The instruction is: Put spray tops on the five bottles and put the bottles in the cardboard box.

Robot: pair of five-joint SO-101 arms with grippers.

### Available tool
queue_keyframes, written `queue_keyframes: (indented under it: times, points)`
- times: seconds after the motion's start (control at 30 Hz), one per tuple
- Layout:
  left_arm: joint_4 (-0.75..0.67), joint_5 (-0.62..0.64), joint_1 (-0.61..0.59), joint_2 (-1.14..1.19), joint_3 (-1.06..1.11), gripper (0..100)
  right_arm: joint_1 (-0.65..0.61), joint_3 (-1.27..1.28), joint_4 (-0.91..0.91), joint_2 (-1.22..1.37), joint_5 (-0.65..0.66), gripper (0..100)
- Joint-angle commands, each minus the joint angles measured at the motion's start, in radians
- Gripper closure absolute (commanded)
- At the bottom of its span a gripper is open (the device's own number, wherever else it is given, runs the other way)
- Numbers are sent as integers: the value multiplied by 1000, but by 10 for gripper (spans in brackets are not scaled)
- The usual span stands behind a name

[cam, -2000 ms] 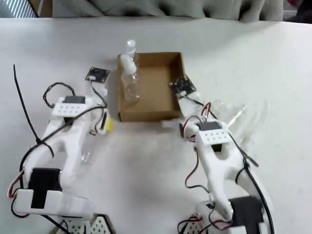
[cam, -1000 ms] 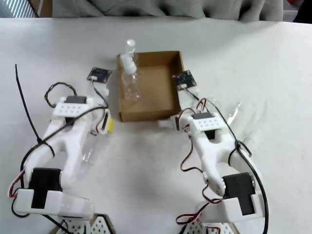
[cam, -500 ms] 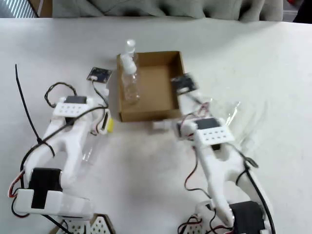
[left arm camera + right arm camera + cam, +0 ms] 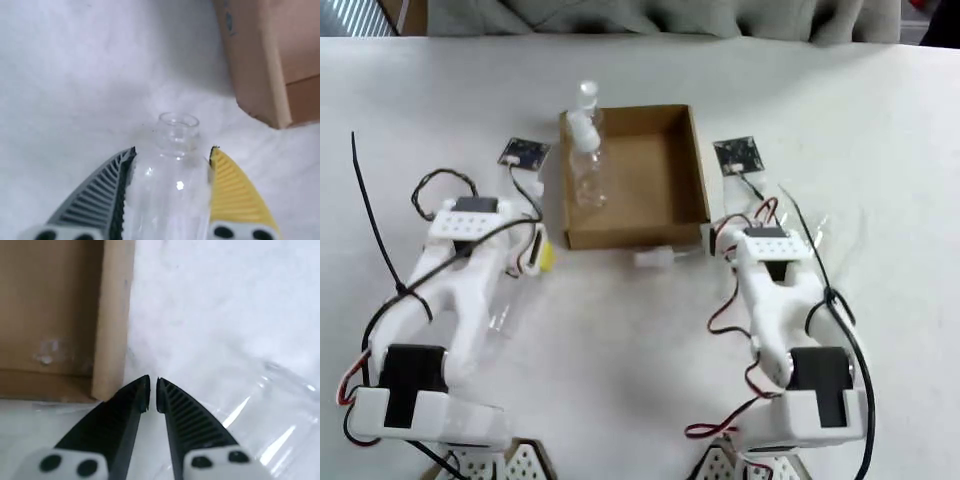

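Grips a clear uncapped bottle [image 4: 172, 186] in the left gripper [image 4: 173, 150] at 8 o'clock of the cardboard box [image 4: 620, 238], holds the right gripper [image 4: 152, 385] almost closed and empty at the box's 4 o'clock corner, with a spray-topped bottle [image 4: 586, 168] inside by the 9 o'clock wall and a loose spray top [image 4: 655, 259] on the table [image 4: 620, 380] at 6 o'clock.

The square cardboard box [image 4: 620, 238] is plain brown, with its inner walls a shade darker. Against its wall on the left arm's side is a clear plastic bottle with a white spray top [image 4: 585, 160]. A loose white spray top [image 4: 655, 258] sits just outside the box's near wall. The left gripper [image 4: 172, 150] pairs a ribbed grey finger [image 4: 100, 200] with a ribbed yellow finger [image 4: 232, 195] around a colourless open-necked plastic bottle [image 4: 175, 175]. By the box's corner, the right gripper [image 4: 153, 385] has ribbed black fingers [image 4: 120, 425]. The left arm [image 4: 450, 290] and right arm [image 4: 775, 300] are white, with red and black wires [image 4: 720, 310]. The table [image 4: 880, 120] is white.
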Motion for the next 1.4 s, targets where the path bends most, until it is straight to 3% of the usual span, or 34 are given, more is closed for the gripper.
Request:
queue_keyframes:
  times: [0.0, 0.07, 0.23, 0.57, 0.83, 0.97, 1.07, 1.2, 1.37]
  points:
    - [-11, -11, 10, -50, -23, 980, 10, -49, -15, 2, -2, 975]
    - [-11, -11, 12, -50, -23, 980, -2, -49, -15, 12, 14, 975]
    - [-11, -11, 12, -50, -23, 980, -41, -44, 93, 4, 198, 978]
    - [-15, -12, 10, -50, -23, 980, -107, -41, 484, -102, 210, 979]
    - [-18, -12, 10, -50, -23, 980, -94, -49, 536, -263, 222, 974]
    - [-41, -12, 10, -48, -21, 980, -104, -49, 677, -443, 485, 974]
    - [-41, -12, 10, -48, -21, 980, -94, -44, 834, -558, 812, 955]
    - [-43, -14, 10, -48, -21, 980, -42, -40, 1035, -628, 1214, 822]
    - [-41, -75, 15, -48, -21, 980, -13, 3, 1127, -619, 1580, 731]
